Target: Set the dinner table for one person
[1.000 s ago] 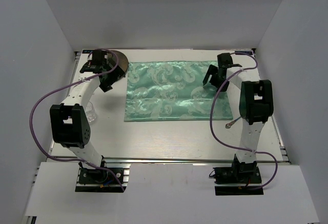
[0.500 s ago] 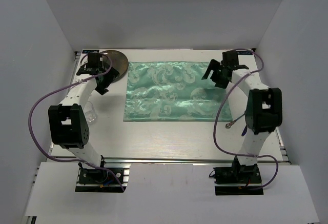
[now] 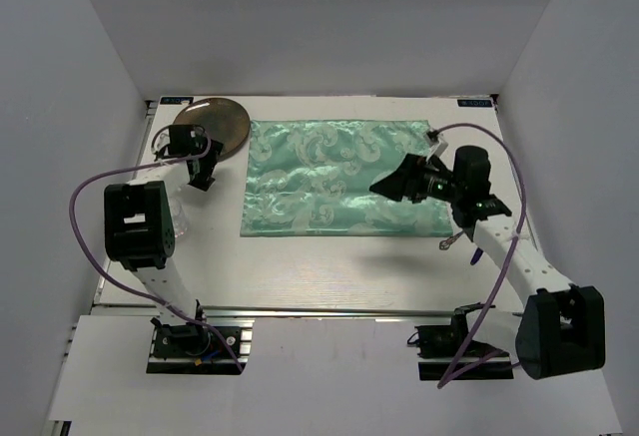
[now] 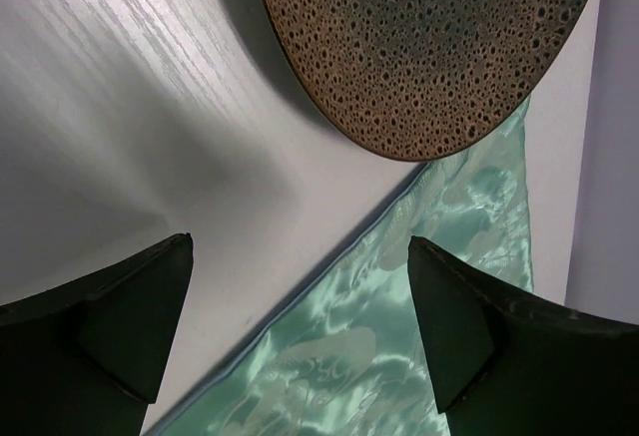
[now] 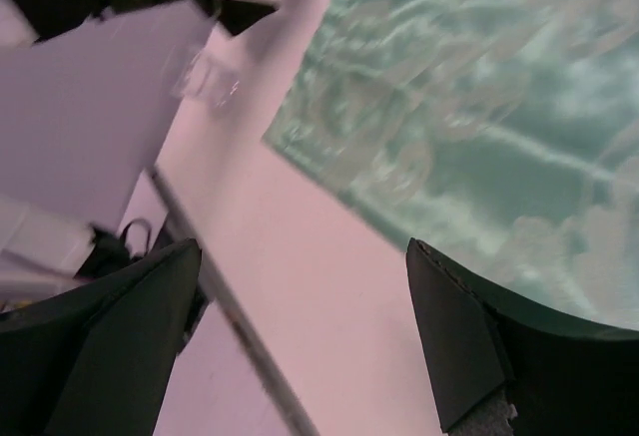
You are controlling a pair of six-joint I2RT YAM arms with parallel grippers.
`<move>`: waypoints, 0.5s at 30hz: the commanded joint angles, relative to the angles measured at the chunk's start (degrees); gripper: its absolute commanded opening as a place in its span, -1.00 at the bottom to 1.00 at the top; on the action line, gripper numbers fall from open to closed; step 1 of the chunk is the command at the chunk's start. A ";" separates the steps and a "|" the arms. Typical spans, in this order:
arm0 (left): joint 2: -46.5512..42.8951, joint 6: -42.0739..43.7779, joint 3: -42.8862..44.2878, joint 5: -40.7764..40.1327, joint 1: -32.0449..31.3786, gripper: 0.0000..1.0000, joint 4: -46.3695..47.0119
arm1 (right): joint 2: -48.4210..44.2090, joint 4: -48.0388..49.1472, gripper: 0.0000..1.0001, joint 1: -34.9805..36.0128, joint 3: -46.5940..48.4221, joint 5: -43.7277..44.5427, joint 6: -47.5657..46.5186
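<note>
The white table [image 3: 329,266] fills the middle of the top view, its metal rail along the lower edge, and everything here lies on it. At the left edge a clear glass [image 3: 178,218] stands beside my left arm. Just above it my left pincer [image 3: 207,172] hangs over bare table; in its own camera [image 4: 300,356] the jaws stand wide apart with nothing between them. Up and to the right of it lies the brown speckled plate [image 3: 215,117], whose rim just overlaps the upper left corner of the green placemat [image 3: 329,182]. The placemat stretches across the centre. My right pincer [image 3: 387,182] hangs over its right part, pointing left, and its camera [image 5: 300,346] shows the jaws spread wide and empty. At the lower right, just off the placemat's corner, lies a small metal piece [image 3: 451,240], too small to tell what it is
</note>
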 commanded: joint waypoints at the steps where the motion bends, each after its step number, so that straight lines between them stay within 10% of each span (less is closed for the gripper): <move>1: -0.91 -2.58 -4.16 -0.59 0.76 0.96 16.03 | -5.33 12.66 0.79 1.08 -4.92 -15.60 2.01; 15: 9.28 -5.39 -9.19 -1.65 4.18 0.39 31.70 | -19.66 23.15 0.79 3.19 -14.60 -23.36 9.92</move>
